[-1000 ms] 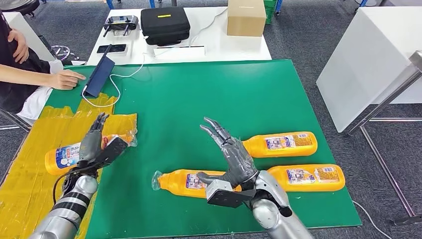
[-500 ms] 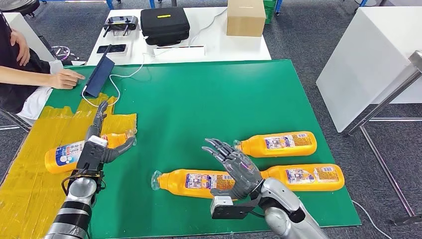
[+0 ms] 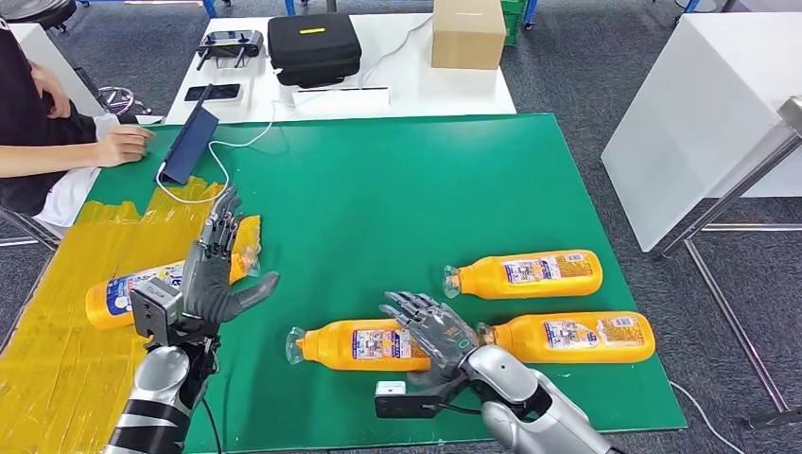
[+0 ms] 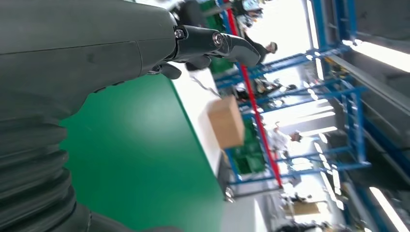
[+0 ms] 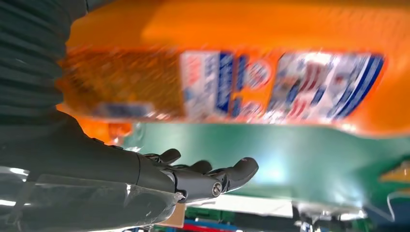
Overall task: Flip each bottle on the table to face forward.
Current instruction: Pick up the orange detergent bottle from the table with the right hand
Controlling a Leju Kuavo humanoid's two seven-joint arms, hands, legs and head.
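Four orange bottles lie on their sides on the green table [image 3: 397, 189]. One bottle [image 3: 118, 298] rests on the yellow taped patch [image 3: 57, 331] at the left. My left hand [image 3: 213, 274] is raised just in front of it, fingers spread, holding nothing. The middle bottle [image 3: 355, 344] lies near the front edge, with its label close up in the right wrist view [image 5: 241, 87]. My right hand [image 3: 433, 326] hovers over its base end with fingers extended [image 5: 232, 175]; I cannot tell whether they touch it. Two more bottles [image 3: 525, 272] [image 3: 572, 338] lie to the right.
A person sits at the far left with a hand [image 3: 118, 144] next to a propped tablet [image 3: 189, 142]. Behind the green table stands a white table with a black case [image 3: 312, 43] and a cardboard box [image 3: 468, 33]. Another white table [image 3: 700, 113] stands to the right.
My right hand has come down from a raised pose to the middle bottle's base end. My left hand has turned and shifted right, away from the left bottle. The person's hand drew back slightly.
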